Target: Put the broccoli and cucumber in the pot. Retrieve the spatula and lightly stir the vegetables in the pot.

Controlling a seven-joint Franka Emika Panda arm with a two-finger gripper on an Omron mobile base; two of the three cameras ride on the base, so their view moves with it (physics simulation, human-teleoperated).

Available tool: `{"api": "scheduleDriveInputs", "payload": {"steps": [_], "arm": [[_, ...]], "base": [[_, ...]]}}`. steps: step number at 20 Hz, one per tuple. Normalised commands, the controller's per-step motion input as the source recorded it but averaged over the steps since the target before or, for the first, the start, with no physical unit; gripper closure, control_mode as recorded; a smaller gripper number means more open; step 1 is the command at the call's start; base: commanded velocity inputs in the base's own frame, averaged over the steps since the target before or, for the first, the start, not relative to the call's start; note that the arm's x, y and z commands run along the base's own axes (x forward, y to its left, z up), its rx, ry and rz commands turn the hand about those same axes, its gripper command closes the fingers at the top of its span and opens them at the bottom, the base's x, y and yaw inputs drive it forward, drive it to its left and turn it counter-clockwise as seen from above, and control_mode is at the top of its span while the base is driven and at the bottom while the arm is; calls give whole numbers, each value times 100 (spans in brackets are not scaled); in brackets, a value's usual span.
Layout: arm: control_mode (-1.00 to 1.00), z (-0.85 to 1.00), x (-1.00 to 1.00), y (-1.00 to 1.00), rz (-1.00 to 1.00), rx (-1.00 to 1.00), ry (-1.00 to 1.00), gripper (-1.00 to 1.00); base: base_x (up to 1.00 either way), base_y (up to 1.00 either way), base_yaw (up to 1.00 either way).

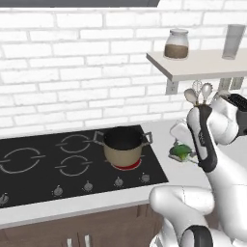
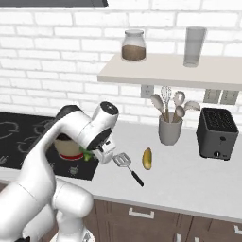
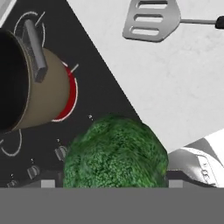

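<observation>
Holding the broccoli [image 3: 114, 151] between its widely spread fingers, the tool [image 2: 97, 152] hangs above the surface [image 2: 189, 175] near the right edge of the black cooktop [image 1: 43, 169]. In the hand view the green head bulks right at the base of the fingers, hiding the tips, so the grip itself is partly covered; in the left base view the broccoli [image 1: 180, 151] shows as a green lump beside the arm, off the surface.

The pot [image 1: 123, 144] stands on the cooktop's right-hand burner, over a red ring, with its dark inside showing nothing. It is near the broccoli but apart from it, to the left in the left base view.

The cucumber [image 2: 147, 158] lies on the surface, well to the right of the tool, between the spatula [image 2: 127, 168] and the grey utensil cup [image 2: 170, 128]. The spatula lies flat just beside the cucumber, with its slotted metal blade towards the tool and its dark handle pointing towards the front edge.

Further right a dark toaster [image 2: 216, 133] stands against the wall. On the shelf [image 2: 170, 71] above are a jar [image 2: 133, 45] with brown contents and a clear glass [image 2: 194, 46].
</observation>
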Motion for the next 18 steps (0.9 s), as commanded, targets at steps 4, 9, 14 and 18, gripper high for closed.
{"api": "scheduleDriveInputs", "payload": {"steps": [4, 9, 14, 18], "arm": [[-100, 100, 37, 100, 0, -16, -1, 100], [-100, 50, 79, 100, -9, -20, 0, 100], [-100, -13, 100, 93, -18, -25, 0, 100], [-100, -59, 85, 23, -8, -21, 0, 100]], "base": [[0, 0, 0], [0, 0, 0], [0, 0, 0], [0, 0, 0]]}}
